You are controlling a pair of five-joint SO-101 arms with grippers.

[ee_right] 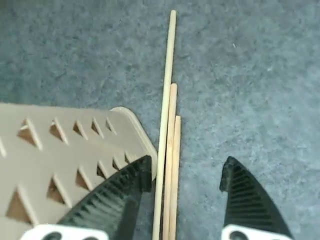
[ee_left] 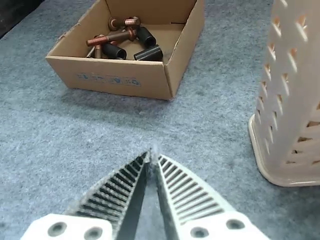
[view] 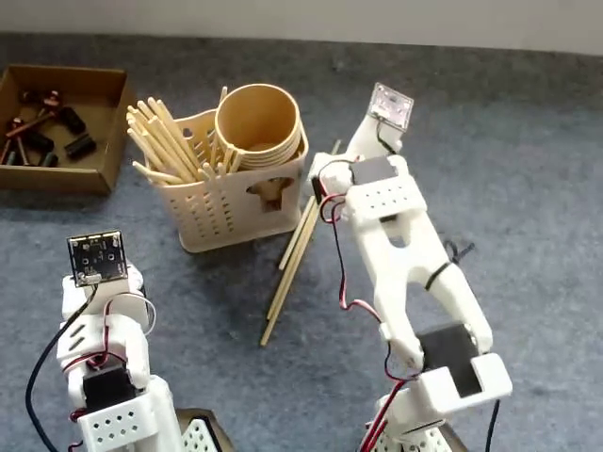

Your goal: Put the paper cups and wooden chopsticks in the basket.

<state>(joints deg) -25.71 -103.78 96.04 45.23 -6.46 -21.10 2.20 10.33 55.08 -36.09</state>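
**Right arm over the loose wooden chopsticks (ee_right: 169,150).** Three sticks lie side by side on the grey carpet (ee_right: 250,75), touching one another and running just beside the wall of the basket (view: 226,212). The stacked paper cups (view: 259,122) and a bundle of chopsticks (view: 165,141) already stand inside it. The right gripper (ee_right: 187,172) hangs above the three with its jaws spread, one toward the basket and one over open carpet. The left gripper (ee_left: 152,160) sits well apart, jaws pressed together, facing a cardboard box (ee_left: 115,77) of bolts. Expect the sticks to be light, stiff and smooth, and likely to roll or fan apart. You would do best to pinch all three across their width near mid-length, so they do not tip, keeping the inner jaw off the basket.
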